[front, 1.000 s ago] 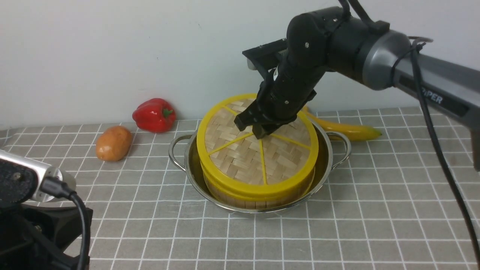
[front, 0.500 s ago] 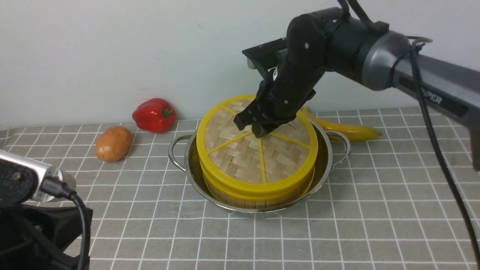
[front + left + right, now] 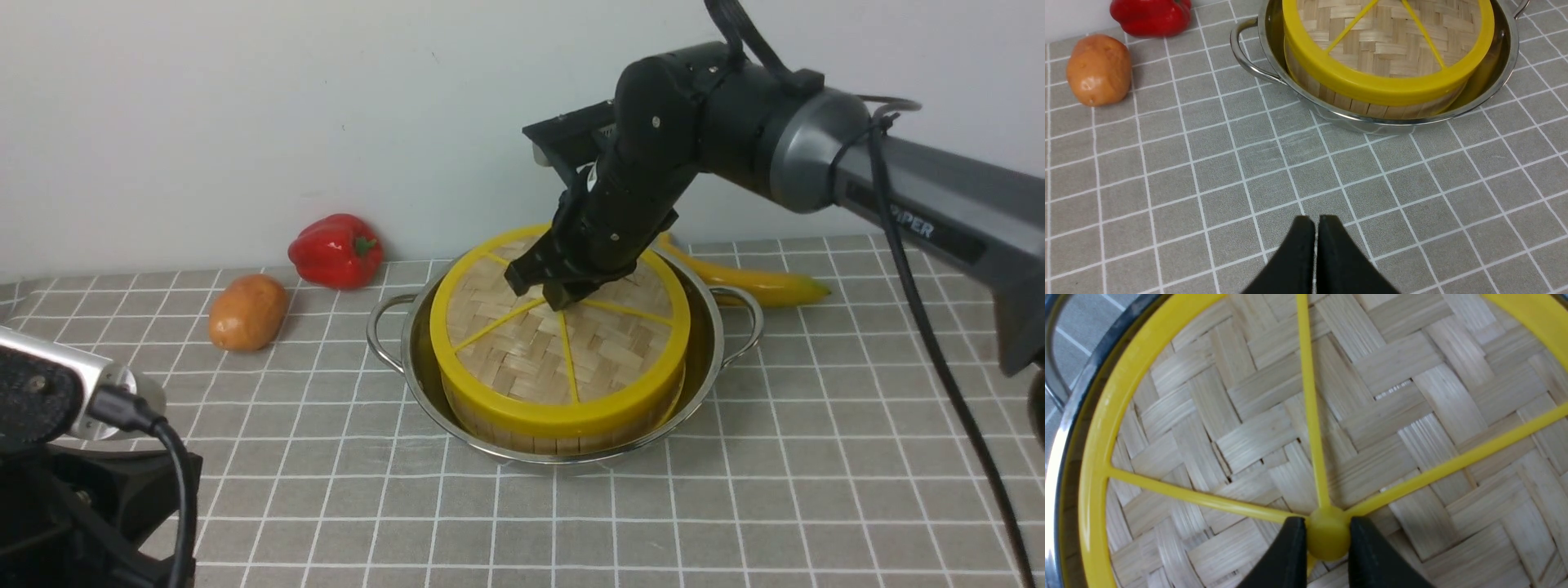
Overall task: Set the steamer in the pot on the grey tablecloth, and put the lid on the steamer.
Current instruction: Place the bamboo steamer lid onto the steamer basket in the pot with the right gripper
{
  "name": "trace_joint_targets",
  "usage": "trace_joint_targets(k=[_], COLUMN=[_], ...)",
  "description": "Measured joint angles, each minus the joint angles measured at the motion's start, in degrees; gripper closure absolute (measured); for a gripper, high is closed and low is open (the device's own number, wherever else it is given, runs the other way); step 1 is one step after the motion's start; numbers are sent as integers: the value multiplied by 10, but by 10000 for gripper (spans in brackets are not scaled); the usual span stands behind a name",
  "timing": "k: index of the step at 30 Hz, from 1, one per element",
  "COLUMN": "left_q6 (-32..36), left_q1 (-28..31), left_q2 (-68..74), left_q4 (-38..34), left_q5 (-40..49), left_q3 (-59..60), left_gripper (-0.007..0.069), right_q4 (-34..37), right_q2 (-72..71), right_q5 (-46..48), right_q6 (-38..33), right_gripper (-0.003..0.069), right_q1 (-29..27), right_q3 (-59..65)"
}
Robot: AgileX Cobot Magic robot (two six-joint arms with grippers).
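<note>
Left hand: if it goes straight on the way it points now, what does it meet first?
Probably the grey tablecloth just ahead of the left hand; if it travels level, the pot wall. Depth is unclear.

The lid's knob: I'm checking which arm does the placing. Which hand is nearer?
Right. The right hand grips the knob at the centre of the lid, jaws on either side. The left hand is shut, away over the grey tablecloth, short of the pot.
</note>
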Motion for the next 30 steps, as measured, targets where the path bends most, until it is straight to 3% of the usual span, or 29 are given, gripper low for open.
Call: trace_joint_targets(k=[16,26,30], left_q6=[0,0,0], left_q1=[0,0,0], left_q2=[0,0,0], left_q4=[0,0,4], left_q5=[0,0,0], left_q3=[0,0,0], left_gripper=[622,622,615], right_q4=[-6,-12,-13], right_q2=[0,3,2], right_q5=[0,-9,-9], right_q6=[1,1,1], right_gripper=[499,220,154], right_q1=[0,1,1], right_q3=[0,0,0])
